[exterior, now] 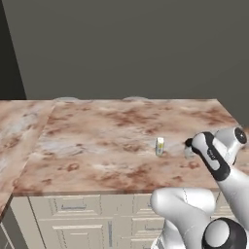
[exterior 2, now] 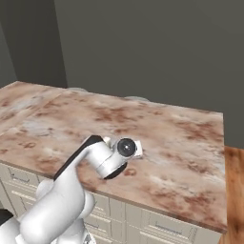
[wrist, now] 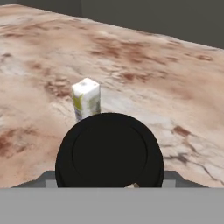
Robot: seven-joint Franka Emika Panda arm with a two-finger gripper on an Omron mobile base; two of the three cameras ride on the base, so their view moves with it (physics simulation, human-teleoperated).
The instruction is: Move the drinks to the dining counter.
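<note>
Black round lid [wrist: 109,151] of the short cup sits right under my hand camera, dead centre, between what look like grey finger bases at either side. My read: the hand [exterior: 189,148] is part-open and closed on the cup, low over the desk, but I can't see pad contact or whether the cup base is down on the stone yet.

Small upright white carton with yellowish print [wrist: 86,99] stands on the broad beige stone desk with reddish-brown veins [exterior: 97,141], just past the cup and a bit to one side in the hand view. From the left base view the carton [exterior: 159,146] is near the hand, not touching as far as I can tell. So both drinks are over the dining desk; the carton is placed, the cup is pending release.

Risks:
- letting go while the cup still hangs above the stone: it drops and tips.
- retreating sideways: a finger clips the carton, which is narrow and tall, so it topples easily.
- opening unevenly drags the cup.
</note>
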